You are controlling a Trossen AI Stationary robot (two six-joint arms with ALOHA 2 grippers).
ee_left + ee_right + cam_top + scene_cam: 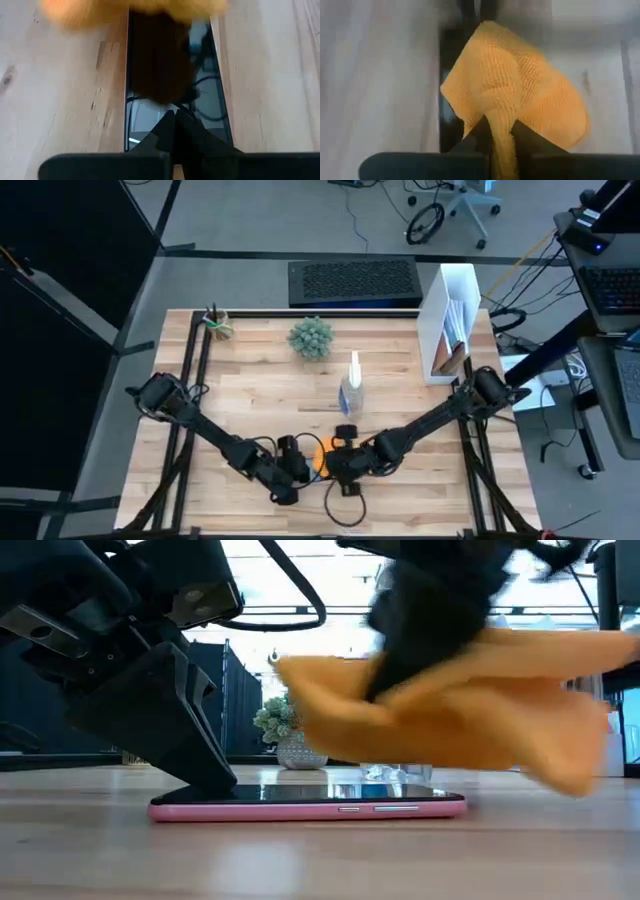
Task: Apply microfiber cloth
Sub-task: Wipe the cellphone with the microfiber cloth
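Right gripper (501,131) is pinched on a bunched fold of the microfiber cloth (520,85), dangling it just above the phone (310,804). Looks light and floppy, so grab a fold. Left gripper (174,120) is closed, tips pinning the phone's near end.

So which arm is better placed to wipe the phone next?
The right. Its tool is shut on the microfiber cloth, hanging above the phone. The left tool, shut, presses one end of the phone down.
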